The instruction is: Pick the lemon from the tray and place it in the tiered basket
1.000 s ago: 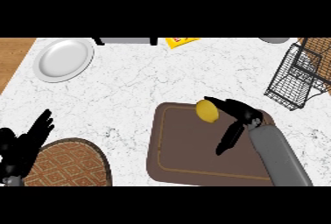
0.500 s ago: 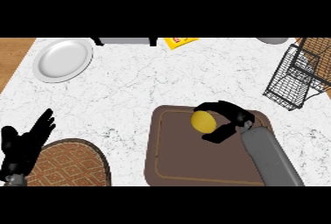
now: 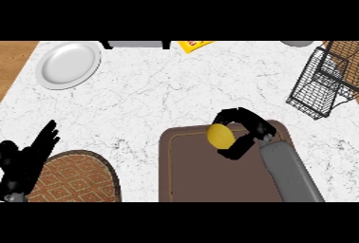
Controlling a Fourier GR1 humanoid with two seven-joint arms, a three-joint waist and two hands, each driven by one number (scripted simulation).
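A yellow lemon (image 3: 220, 135) sits at the far edge of the dark brown tray (image 3: 203, 175). My right hand (image 3: 251, 129) curls round it, fingers arching over its top and thumb below it. The black wire tiered basket (image 3: 324, 80) stands at the counter's right edge, well apart from the hand. My left hand (image 3: 26, 161) rests open at the lower left, fingers up.
A white plate (image 3: 68, 64) lies at the far left. A round woven mat (image 3: 73, 178) sits beside the left hand. A yellow item (image 3: 196, 45) and a grey object (image 3: 136, 44) lie along the back edge. Bare marble spans the middle.
The right hand swung its fingers in from beside the lemon and closed around it. The lemon shifted slightly toward me on the tray. The left hand stayed put.
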